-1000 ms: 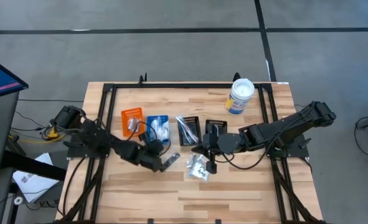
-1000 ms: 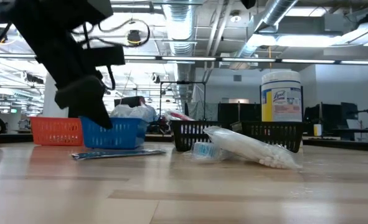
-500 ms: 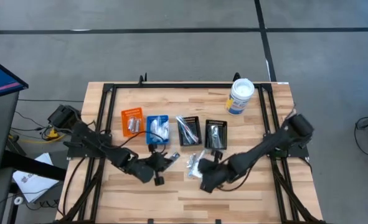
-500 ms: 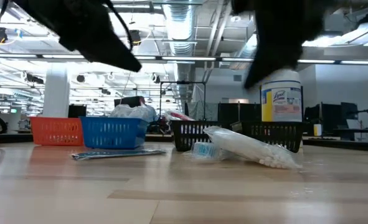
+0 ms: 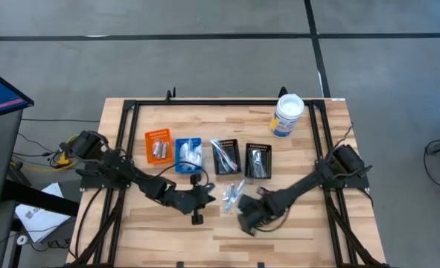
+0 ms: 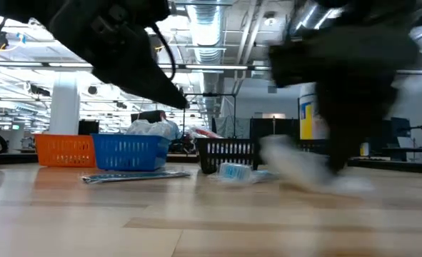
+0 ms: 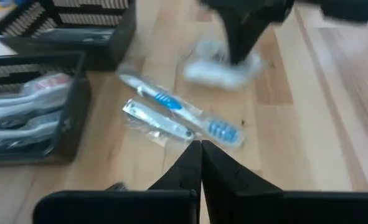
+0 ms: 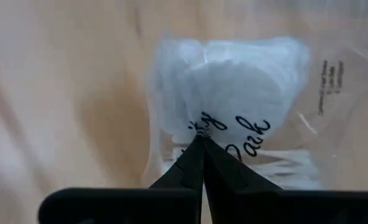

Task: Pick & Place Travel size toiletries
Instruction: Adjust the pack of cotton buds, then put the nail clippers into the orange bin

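Desk [image 5: 294,246] from above, with both arms reaching toward its near-middle.

Right claw [image 8: 202,140]: half a second ago it hung over the loose heap in front of the black bins [image 5: 257,161]. It has now dropped lower and nearer. Its fingers are fully closed, tips together, pressed against a clear packet of white swabs [image 8: 233,93] that lies directly ahead of and under the tips. Whether a fold of film is pinched between them cannot be told. In the low view this packet was sharp a second ago and is now smeared, so it is probably being nudged or dragged.

Left claw [image 7: 200,144]: a second ago it was beside the blue bin [image 5: 187,153]. It has swung out over bare wood and its fingers are closed on nothing. Just ahead of its tips lie a clear-wrapped toothbrush and a shorter wrapped item, flat and side by side; the right arm stands beyond them.

Behind both claws are the orange bin [image 5: 157,146], the blue bin and the black bins, already holding items. The white tub [image 5: 287,115] stands well apart.

Reading: sorting is partly done — the packet, toothbrush and shorter item remain loose, and closed fingers must open before any can be lifted.
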